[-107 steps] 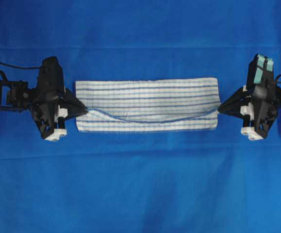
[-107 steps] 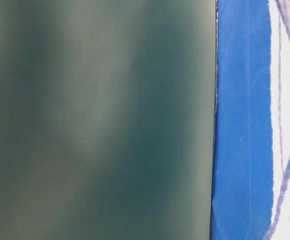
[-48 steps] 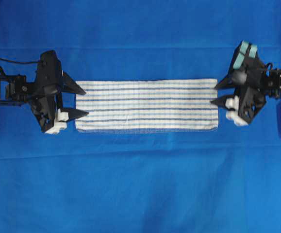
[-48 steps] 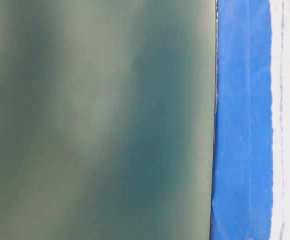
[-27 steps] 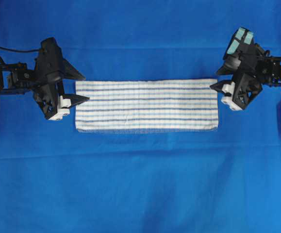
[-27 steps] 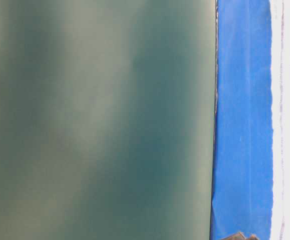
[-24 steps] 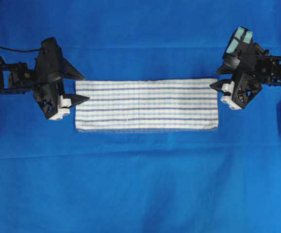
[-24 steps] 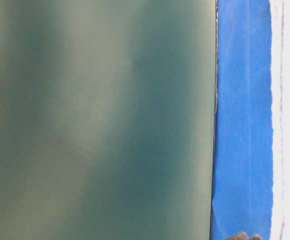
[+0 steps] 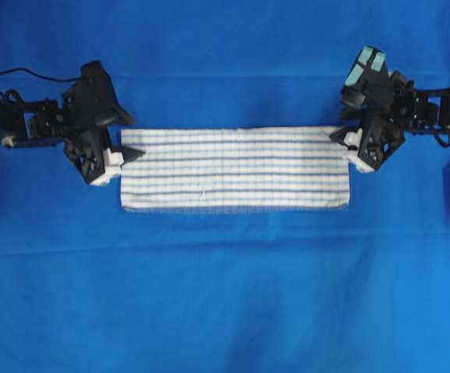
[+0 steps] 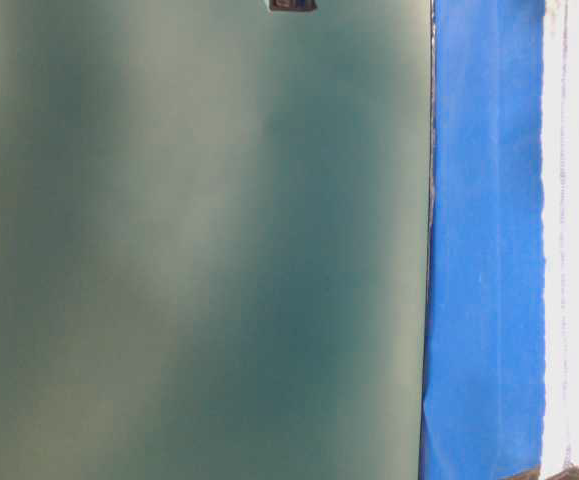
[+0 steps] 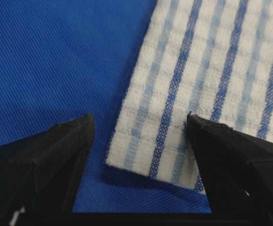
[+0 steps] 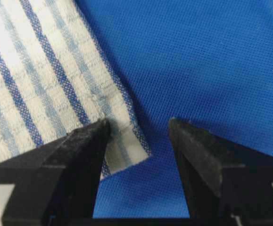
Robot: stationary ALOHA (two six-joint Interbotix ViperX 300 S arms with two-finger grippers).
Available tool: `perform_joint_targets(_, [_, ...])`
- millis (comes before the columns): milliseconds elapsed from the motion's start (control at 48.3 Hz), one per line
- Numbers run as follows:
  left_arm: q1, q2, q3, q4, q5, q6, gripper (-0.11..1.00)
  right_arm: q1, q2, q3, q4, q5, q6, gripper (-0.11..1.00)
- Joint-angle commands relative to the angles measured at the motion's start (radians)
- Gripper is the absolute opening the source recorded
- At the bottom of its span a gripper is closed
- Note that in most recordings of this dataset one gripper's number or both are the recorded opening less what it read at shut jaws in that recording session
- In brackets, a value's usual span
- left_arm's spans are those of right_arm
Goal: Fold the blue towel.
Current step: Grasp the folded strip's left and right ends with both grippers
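The blue towel point(image 9: 235, 169), white with thin blue stripes, lies flat as a long folded strip on the blue table covering point(image 9: 225, 295). My left gripper point(image 9: 129, 137) stands open at the towel's far left corner. In the left wrist view that corner of the towel point(image 11: 211, 61) lies between the spread jaws of the left gripper point(image 11: 138, 121). My right gripper point(image 9: 340, 129) stands open at the far right corner. The right wrist view shows that corner of the towel point(image 12: 32, 70) just inside the right gripper point(image 12: 138, 124). Neither one holds the cloth.
The plain blue covering spreads well beyond the towel on every side. The table-level view is mostly a blurred grey-green surface point(image 10: 199, 250), with a strip of the covering point(image 10: 484, 250) and the towel's white edge point(image 10: 574, 250) at its right.
Both grippers let go of the towel's ends, opened, and shifted toward the far edge, to its corners. The towel's sagging fold has settled flat.
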Motion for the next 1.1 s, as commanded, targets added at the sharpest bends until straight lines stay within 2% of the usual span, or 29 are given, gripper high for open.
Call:
perform_joint_targets(0, [0.002,-0.005,-0.011,-0.002,-0.008,0.0,0.74,-0.002,0.0,-0.012,-0.002,-0.014,0.0,0.61])
perform_joint_targets(145, [0.003,-0.005,-0.012,-0.002,-0.002,-0.002,0.73,-0.002,0.002,-0.012,-0.002,-0.014,-0.002,0.6])
perform_joint_targets(228, [0.006,-0.003,-0.015,-0.002,0.025,-0.003,0.66,0.0,0.0,-0.015,-0.002,-0.009,-0.002,0.55])
perform_joint_targets(290, [0.006,-0.003,-0.02,-0.002,0.049,-0.003,0.54,0.002,0.0,-0.014,-0.002,-0.008,-0.005,0.42])
perform_joint_targets(435, [-0.003,0.002,-0.034,-0.002,0.092,0.002,0.15,0.009,0.0,-0.015,-0.002,-0.008,-0.012,0.04])
perform_joint_targets(497, [-0.006,0.003,-0.038,-0.002,0.095,0.002,0.03,0.009,0.0,-0.015,-0.002,-0.006,-0.012,0.04])
perform_joint_targets(808, [-0.011,-0.052,-0.057,-0.002,0.146,-0.002,0.02,0.009,-0.064,-0.026,-0.002,0.026,-0.008,0.04])
perform_joint_targets(1077, [-0.012,-0.235,-0.106,-0.002,0.311,-0.015,0.02,0.02,-0.272,-0.069,-0.002,0.216,-0.008,0.04])
